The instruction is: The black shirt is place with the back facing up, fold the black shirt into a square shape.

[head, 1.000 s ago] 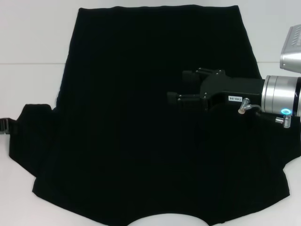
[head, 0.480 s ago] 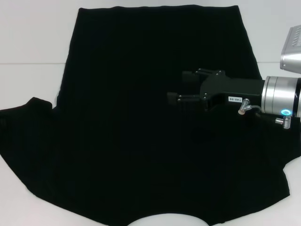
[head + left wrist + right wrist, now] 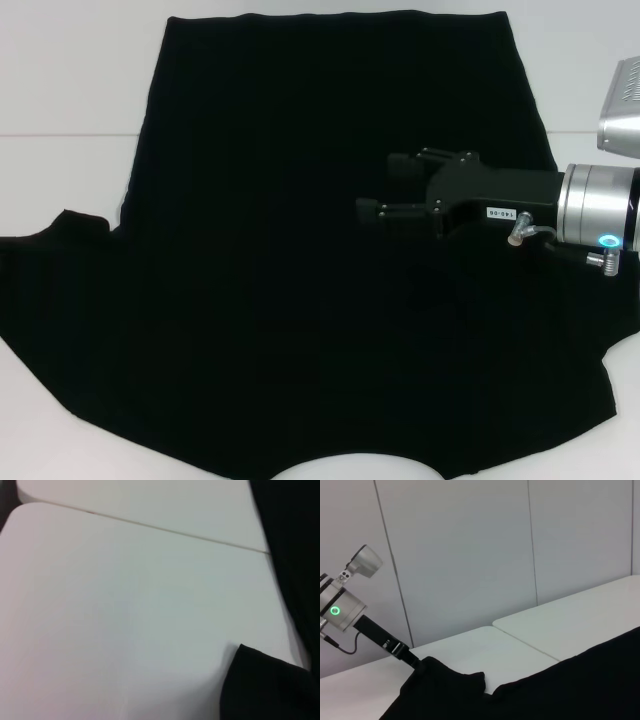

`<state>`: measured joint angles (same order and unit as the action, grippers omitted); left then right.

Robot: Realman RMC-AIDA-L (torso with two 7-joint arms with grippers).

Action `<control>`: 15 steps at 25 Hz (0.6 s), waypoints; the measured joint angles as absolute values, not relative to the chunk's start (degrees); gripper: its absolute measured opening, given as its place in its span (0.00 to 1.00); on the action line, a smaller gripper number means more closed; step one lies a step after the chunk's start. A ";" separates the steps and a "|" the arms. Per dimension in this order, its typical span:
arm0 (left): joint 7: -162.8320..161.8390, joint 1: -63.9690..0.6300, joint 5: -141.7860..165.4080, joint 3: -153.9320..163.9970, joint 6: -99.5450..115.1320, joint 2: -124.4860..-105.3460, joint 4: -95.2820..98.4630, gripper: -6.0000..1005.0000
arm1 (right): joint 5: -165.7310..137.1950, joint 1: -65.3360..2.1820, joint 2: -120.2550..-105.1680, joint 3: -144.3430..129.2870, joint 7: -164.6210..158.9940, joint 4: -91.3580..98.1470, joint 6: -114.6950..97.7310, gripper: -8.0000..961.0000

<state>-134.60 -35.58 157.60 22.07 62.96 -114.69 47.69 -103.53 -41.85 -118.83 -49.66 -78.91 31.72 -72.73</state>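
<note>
The black shirt (image 3: 300, 250) lies spread flat on the white table (image 3: 70, 90), plain side up, its collar notch at the near edge. My right gripper (image 3: 385, 185) hovers over the shirt's right half, fingers open and pointing left, holding nothing. The head view does not show my left gripper. In the right wrist view my left gripper (image 3: 415, 662) meets the raised tip of the shirt's left sleeve (image 3: 440, 677) and appears shut on it. The left wrist view shows bare table (image 3: 125, 605), a sleeve corner (image 3: 270, 685) and the shirt's side edge.
A seam (image 3: 60, 135) runs across the white table at mid-depth. Bare table surface shows to the left of the shirt and beyond its far hem. A grey panelled wall (image 3: 470, 555) stands behind the table.
The left sleeve has been drawn out leftward to the picture's edge, and my left gripper has passed out of the head view. My right gripper has hardly moved.
</note>
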 joint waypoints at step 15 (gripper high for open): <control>-130.48 -36.09 149.06 21.60 73.06 -114.46 48.26 0.02 | -103.54 -41.75 -118.84 -49.66 -78.88 31.72 -72.81 0.95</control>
<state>-130.48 -36.08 149.05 21.60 73.06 -114.46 48.26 -103.54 -41.75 -118.84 -49.66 -78.88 31.72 -72.81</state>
